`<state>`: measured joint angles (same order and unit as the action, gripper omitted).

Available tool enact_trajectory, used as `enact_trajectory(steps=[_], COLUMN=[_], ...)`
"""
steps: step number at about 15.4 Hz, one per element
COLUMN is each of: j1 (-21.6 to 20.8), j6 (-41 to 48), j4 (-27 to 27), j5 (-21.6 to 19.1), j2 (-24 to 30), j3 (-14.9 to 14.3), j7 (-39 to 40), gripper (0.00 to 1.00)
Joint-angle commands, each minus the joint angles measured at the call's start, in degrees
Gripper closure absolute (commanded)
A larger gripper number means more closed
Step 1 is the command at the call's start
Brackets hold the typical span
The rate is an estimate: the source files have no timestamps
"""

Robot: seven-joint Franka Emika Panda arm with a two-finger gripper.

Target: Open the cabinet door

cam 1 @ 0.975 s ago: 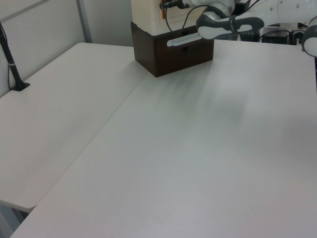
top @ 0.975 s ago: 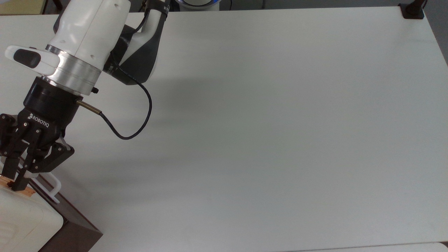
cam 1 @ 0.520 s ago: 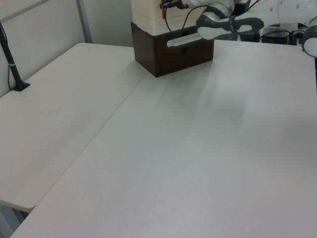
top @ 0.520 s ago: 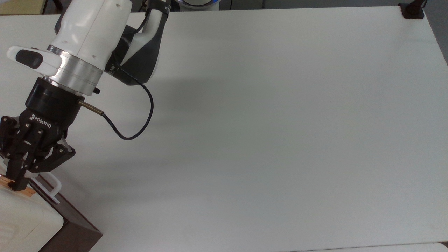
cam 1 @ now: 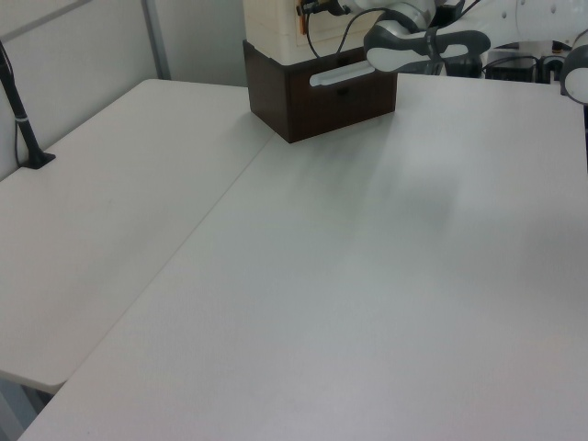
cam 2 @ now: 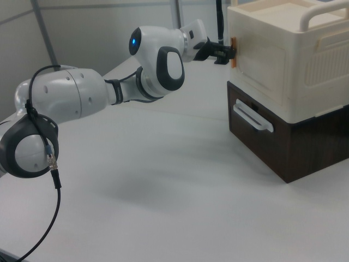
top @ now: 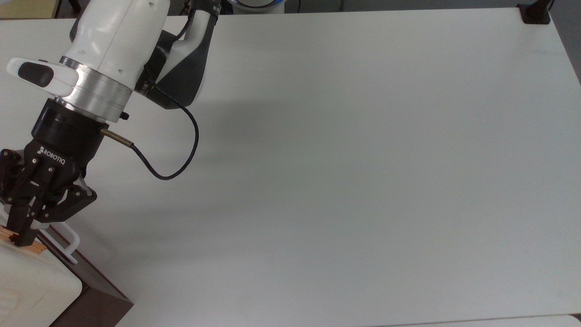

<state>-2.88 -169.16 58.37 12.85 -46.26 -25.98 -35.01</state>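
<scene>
The gripper (top: 20,236) is clamped down on the copper-orange strip handle (cam 2: 233,45) of the cabinet door (cam 2: 263,64). That's the cream-white front panel of the upper unit, sitting on the dark brown drawer (cam 2: 256,136) with its white loop handle (cam 2: 252,117). In the top view the cabinet is cut off at the bottom-left corner, so the door face itself is hidden there. The left view crops most of the gripper.

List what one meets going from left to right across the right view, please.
Dangling cable → arm → pincer → orange handle → cabinet door → carry handle on top of the cabinet.
</scene>
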Motion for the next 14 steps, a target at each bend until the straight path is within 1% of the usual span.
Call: enact_trajectory(steps=[1,2,3,6,8,9,11,12,14], j1=[-0.1,0.1,0.4,0.9,1.1,2.1,3.8,4.4,5.4], j6=[-1.0,-1.0,-1.0,-1.0,-1.0,-1.0,-0.9,-0.9,-0.9], j4=[6.2,7.5,8.7,11.2,13.4,16.4,20.7,22.7,26.1], j5=[0.9,0.9,0.8,0.9,0.9,0.9,0.7,0.7,0.7], j2=[7.9,9.2,10.4,12.7,14.3,16.4,19.3,20.6,22.7], j3=[5.7,7.5,8.7,9.6,11.0,13.0,16.4,17.4,18.4], j7=[3.5,4.8,5.7,6.1,7.1,8.4,10.7,11.3,11.5], gripper=[0.96,0.97,0.97,0.97,0.97,0.97,0.97,0.97,0.96])
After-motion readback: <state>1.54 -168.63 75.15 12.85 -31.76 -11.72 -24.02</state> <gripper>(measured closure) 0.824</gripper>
